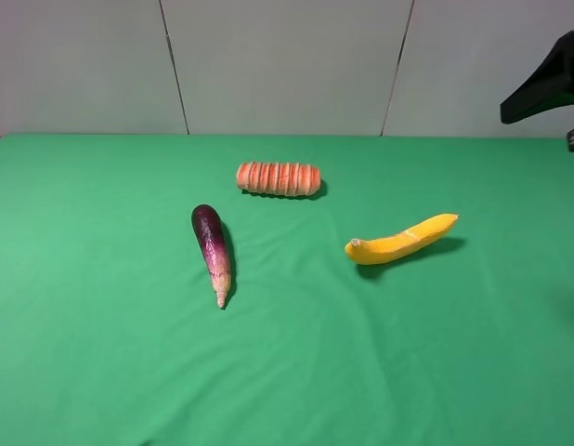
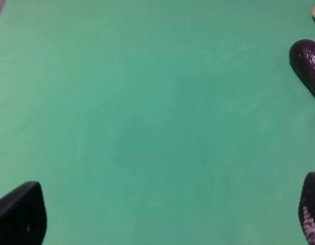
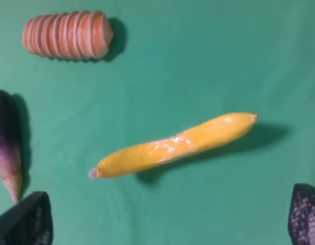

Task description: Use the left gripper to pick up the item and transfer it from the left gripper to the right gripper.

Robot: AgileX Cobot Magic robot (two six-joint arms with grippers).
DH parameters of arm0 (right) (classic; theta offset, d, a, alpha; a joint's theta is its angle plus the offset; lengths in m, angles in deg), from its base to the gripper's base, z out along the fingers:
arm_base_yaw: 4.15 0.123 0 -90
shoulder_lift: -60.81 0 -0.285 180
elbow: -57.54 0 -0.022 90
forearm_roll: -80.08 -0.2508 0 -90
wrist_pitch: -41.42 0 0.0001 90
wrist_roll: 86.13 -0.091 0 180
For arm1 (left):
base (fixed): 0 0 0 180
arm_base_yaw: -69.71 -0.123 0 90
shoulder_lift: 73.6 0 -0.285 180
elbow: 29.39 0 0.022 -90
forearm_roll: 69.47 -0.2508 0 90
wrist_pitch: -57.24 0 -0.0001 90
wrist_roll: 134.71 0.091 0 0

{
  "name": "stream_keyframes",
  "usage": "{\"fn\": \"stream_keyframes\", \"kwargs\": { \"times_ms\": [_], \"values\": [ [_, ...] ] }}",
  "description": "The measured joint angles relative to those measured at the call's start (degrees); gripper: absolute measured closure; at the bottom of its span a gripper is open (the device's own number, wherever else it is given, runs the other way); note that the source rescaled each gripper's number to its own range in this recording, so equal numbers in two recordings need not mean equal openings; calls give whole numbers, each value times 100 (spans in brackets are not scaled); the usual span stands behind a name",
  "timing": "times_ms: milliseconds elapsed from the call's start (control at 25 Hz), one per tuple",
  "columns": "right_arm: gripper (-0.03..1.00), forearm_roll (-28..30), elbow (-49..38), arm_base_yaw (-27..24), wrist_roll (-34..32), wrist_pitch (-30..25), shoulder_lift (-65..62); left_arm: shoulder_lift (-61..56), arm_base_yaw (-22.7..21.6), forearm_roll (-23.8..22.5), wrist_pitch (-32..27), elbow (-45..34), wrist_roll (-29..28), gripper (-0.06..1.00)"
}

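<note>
The yellow banana (image 1: 401, 242) lies on the green cloth right of centre; the right wrist view shows it whole (image 3: 173, 145) with a pale scuffed patch. My right gripper (image 3: 170, 217) is open and empty above it, fingertips (image 3: 25, 224) wide apart; part of that arm (image 1: 547, 84) shows at the top right of the high view. My left gripper (image 2: 162, 217) is open and empty over bare cloth, with its fingertips (image 2: 20, 214) at the frame corners. It is out of the high view.
A purple eggplant (image 1: 213, 249) lies left of centre and shows in the left wrist view (image 2: 308, 64) and the right wrist view (image 3: 7, 143). A ridged orange roll (image 1: 279, 178) lies behind it, also in the right wrist view (image 3: 66, 34). Green cloth (image 1: 101, 353) covers the table.
</note>
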Motion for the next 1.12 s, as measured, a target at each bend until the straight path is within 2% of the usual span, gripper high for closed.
{"fn": "stream_keyframes", "kwargs": {
  "times_ms": [360, 480, 640, 880, 1120],
  "values": [
    [-3, 1466, 0, 1217, -1036, -594, -1153, 0, 0, 0, 0, 0, 0, -6],
    [-3, 1724, 0, 1452, -1293, -760, -1547, 0, 0, 0, 0, 0, 0, -6],
    [-3, 1920, 0, 1523, -1478, -1023, -2081, 0, 0, 0, -5, 0, 0, -6],
    [-3, 2148, -102, 1523, -1514, -1089, -2995, 0, 0, 0, -5, 0, 0, -6],
    [-3, 2155, -562, 1523, -1514, -1122, -3930, 0, 0, 0, -5, 0, 0, -6]
  ]
}}
